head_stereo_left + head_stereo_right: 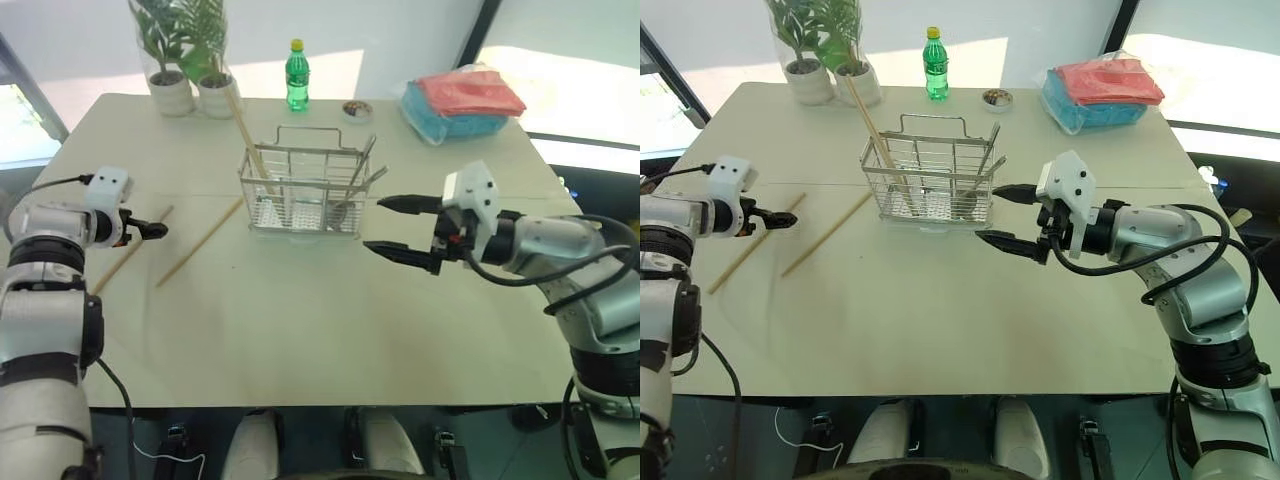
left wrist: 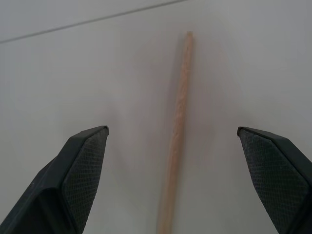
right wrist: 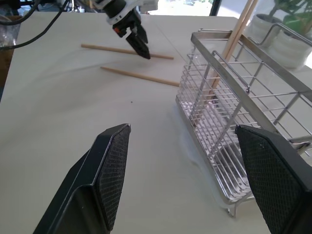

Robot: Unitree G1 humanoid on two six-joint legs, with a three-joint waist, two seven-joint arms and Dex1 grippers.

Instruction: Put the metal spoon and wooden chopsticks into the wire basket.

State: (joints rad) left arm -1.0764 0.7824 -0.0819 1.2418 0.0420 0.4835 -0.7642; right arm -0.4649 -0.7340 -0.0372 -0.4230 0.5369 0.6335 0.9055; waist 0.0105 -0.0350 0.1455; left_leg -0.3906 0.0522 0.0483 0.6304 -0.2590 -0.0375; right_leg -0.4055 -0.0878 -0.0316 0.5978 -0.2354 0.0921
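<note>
The wire basket [image 1: 300,190] stands mid-table. A wooden chopstick [image 1: 245,130] leans out of its left end, and the metal spoon [image 1: 362,165] stands in its right end with the handle sticking up. Two more wooden chopsticks lie flat on the table to the basket's left, one nearer it [image 1: 200,242] and one further left [image 1: 128,252]. My left gripper [image 1: 150,228] is open and hovers just over the further-left chopstick [image 2: 178,126], which runs between its fingers [image 2: 83,165]. My right gripper [image 1: 373,224] is open and empty, just right of the basket [image 3: 234,112].
At the table's far edge stand two potted plants [image 1: 185,60], a green bottle [image 1: 297,75] and a small dish [image 1: 357,108]. A blue and red bag [image 1: 462,100] lies at the far right. Bare tabletop [image 1: 300,330] stretches in front of the basket.
</note>
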